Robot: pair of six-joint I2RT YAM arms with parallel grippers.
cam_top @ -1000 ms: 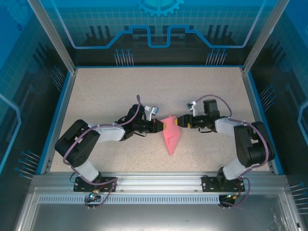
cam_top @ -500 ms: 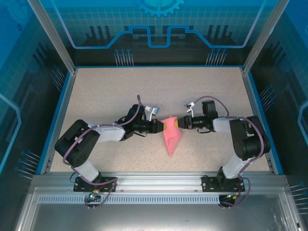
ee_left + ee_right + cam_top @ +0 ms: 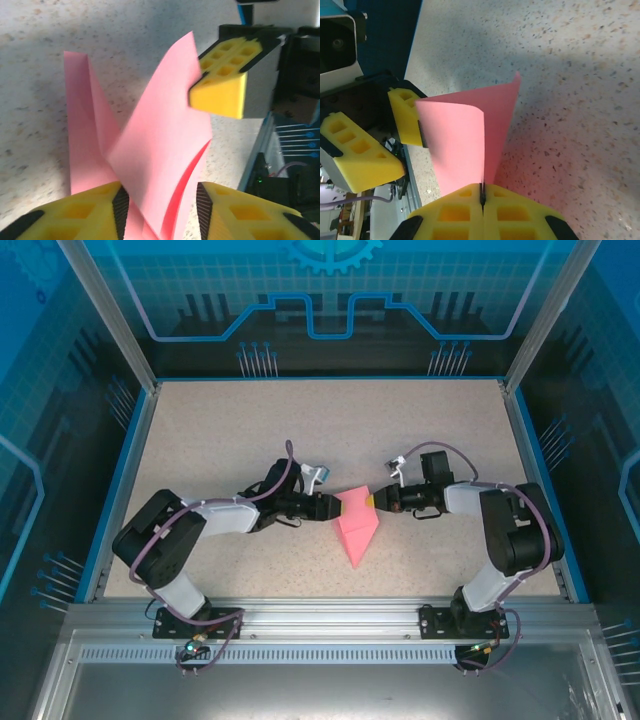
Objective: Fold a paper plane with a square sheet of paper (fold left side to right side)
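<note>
The pink-red sheet of paper (image 3: 355, 530) lies mid-table as a folded wedge, its tip pointing toward the near edge. My right gripper (image 3: 371, 501) comes in from the right and is shut on the paper's raised top flap (image 3: 465, 140), the edge pinched between its yellow pads (image 3: 481, 191). My left gripper (image 3: 331, 506) meets the paper from the left. Its jaws stand apart (image 3: 162, 200) with the curled sheet (image 3: 160, 150) passing loosely between them. The right gripper's yellow finger (image 3: 220, 80) touches the far edge of the flap.
The speckled beige tabletop (image 3: 250, 430) is bounded by a blue rim (image 3: 128, 480) and clear walls on three sides. Both arm bases sit on the metal rail (image 3: 320, 615) at the near edge.
The paper has shifted slightly toward the near edge, and its top part looks wider and flatter. The right arm's elbow has tucked in. The left arm has barely moved.
</note>
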